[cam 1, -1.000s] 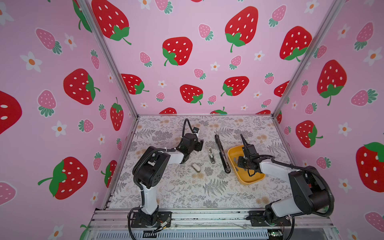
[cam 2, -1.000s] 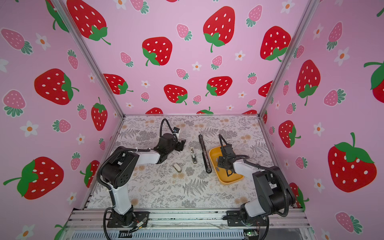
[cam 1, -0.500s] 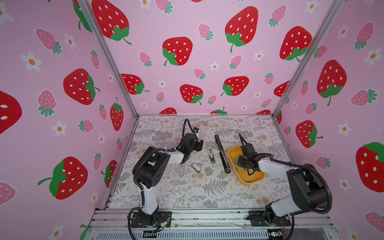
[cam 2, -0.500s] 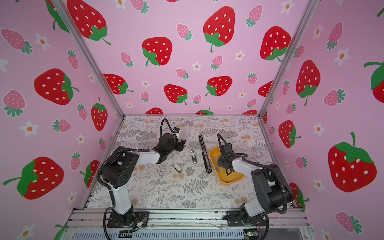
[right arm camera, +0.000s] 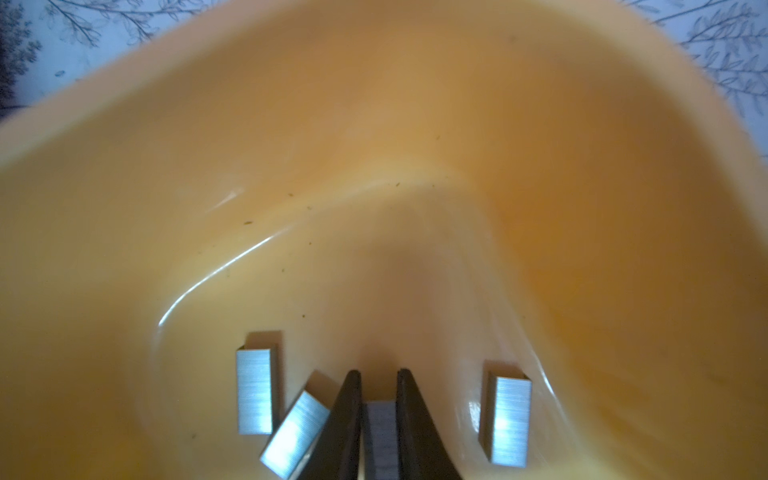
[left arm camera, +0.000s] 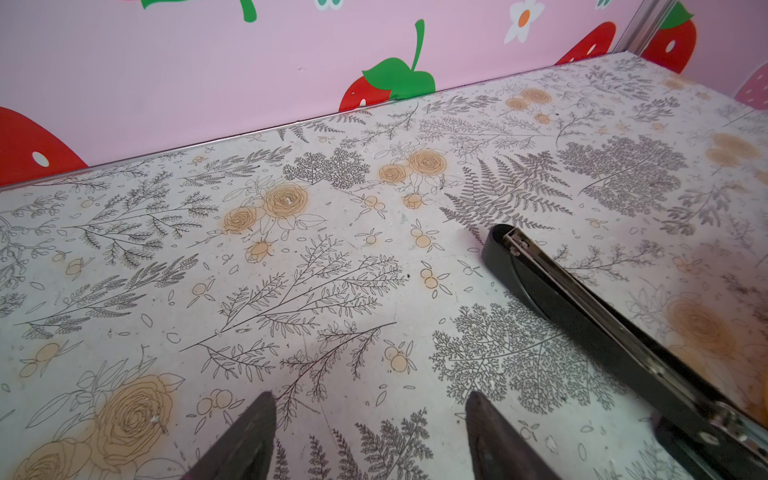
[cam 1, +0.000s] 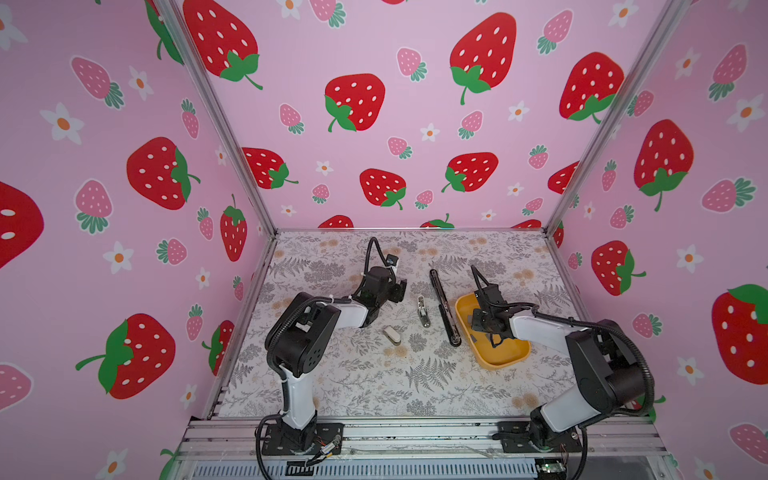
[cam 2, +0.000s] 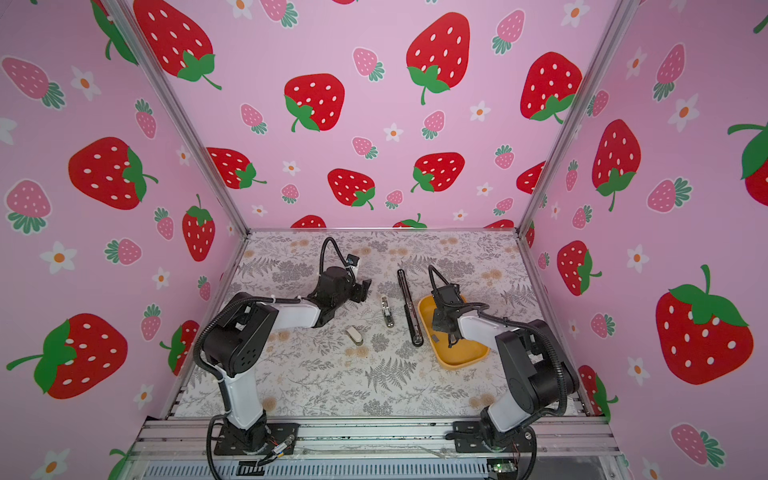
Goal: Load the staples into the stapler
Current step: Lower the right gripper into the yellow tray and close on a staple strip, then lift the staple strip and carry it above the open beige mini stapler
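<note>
On the left, the left gripper (cam 1: 397,291) hangs well above the table (cam 1: 332,386). Its fingers (left arm camera: 257,419) are spread apart and there is nothing between them.

More to the right lie a small whitish stapler (cam 1: 392,335) and a small silvery metal piece (cam 1: 422,311), which is too small for me to identify surely. After these comes a long black stapler (cam 1: 444,307), opened flat with its metal rail (left arm camera: 536,257) facing up. I judge that this one is ready for loading.

Just beside it on the right stands the yellow tray (cam 1: 498,365), and all the staples (right arm camera: 509,419) are inside it. The right gripper (right arm camera: 378,374) reaches down into the tray and pinches the gripped strip (right arm camera: 380,432) by its two long sides. Three other strips lie loose on the tray floor, and a tilted one is close against a finger.

I expect a strip to be very light and stiff, but also brittle. The staples are probably only glued together, so bending or a hard squeeze may break it. The smooth metal is probably slippery as well. The long sides, near the middle, seem the best place to hold it, because then the open side can go down over the rail.

Each strip is a short grey block, shiny, with fine lines across its top.
</note>
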